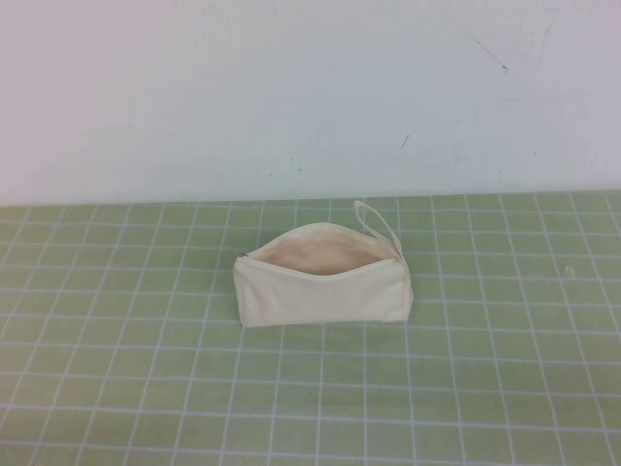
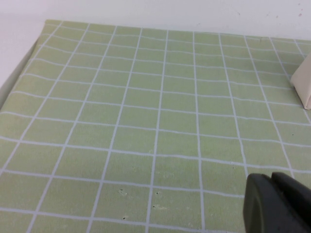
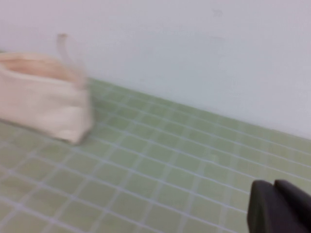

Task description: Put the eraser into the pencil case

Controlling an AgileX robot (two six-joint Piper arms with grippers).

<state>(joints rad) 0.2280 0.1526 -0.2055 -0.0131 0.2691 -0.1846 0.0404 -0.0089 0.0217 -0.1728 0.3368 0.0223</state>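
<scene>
The cream pencil case [image 1: 322, 284] stands upright in the middle of the green grid mat, its zip open and the peach lining showing, with the loop strap [image 1: 378, 222] at its right end. The eraser is not visible in any view. Neither gripper shows in the high view. My left gripper [image 2: 272, 178] is shut and empty, low over the mat to the left of the case, whose corner [image 2: 303, 85] shows at the edge of its view. My right gripper [image 3: 273, 183] is shut and empty, to the right of the case [image 3: 41, 97].
The green grid mat [image 1: 146, 388] covers the table, and a white wall [image 1: 291, 87] rises behind it. A tiny pale speck [image 1: 570, 270] lies on the mat to the right of the case. The mat's left edge [image 2: 19, 73] shows in the left wrist view.
</scene>
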